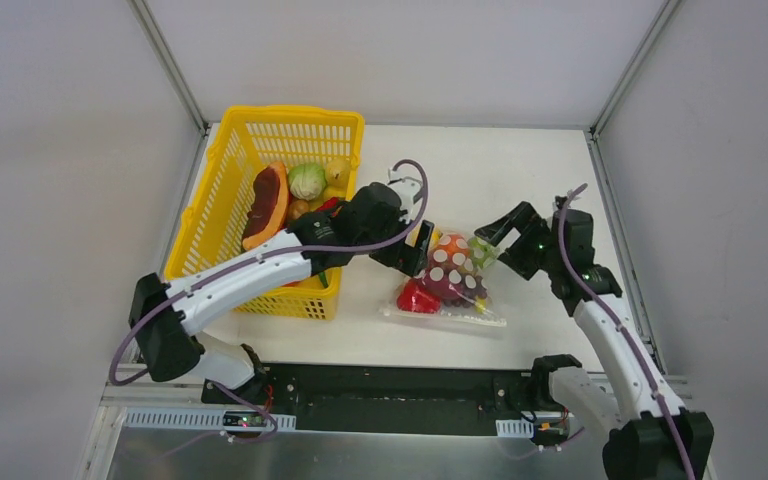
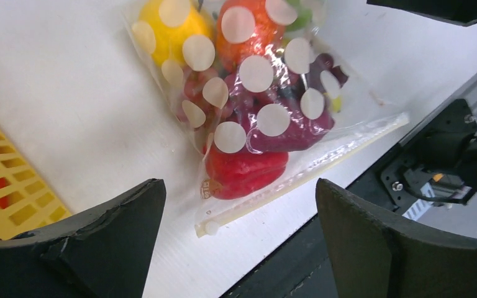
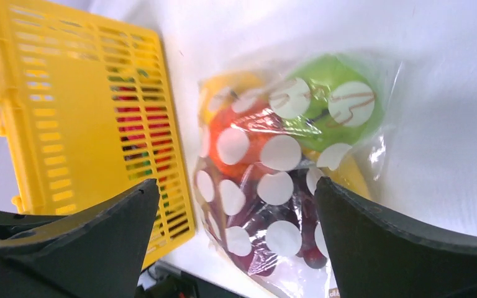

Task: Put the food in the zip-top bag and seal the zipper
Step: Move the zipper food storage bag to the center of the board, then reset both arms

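Note:
The polka-dot zip-top bag (image 1: 452, 272) lies on the white table right of the basket. It holds food: a red pepper (image 2: 246, 172), purple grapes (image 2: 286, 124), an orange piece (image 3: 242, 131), a green piece (image 3: 329, 108) and a yellow piece (image 2: 171, 31). The zipper (image 2: 304, 169) runs along the bag's near edge and lies flat; I cannot tell if it is pressed shut. My left gripper (image 1: 415, 250) is open and empty at the bag's left side, above its far part by the yellow piece. My right gripper (image 1: 495, 235) is open and empty over the bag's far right corner (image 3: 236, 242).
The yellow lattice basket (image 1: 270, 130) stands at the left and holds more food: an orange-red slice (image 1: 267, 205), a green cabbage (image 1: 307, 181) and a yellow piece (image 1: 336, 172). The table's near edge and a black rail (image 1: 400, 385) run just below the bag.

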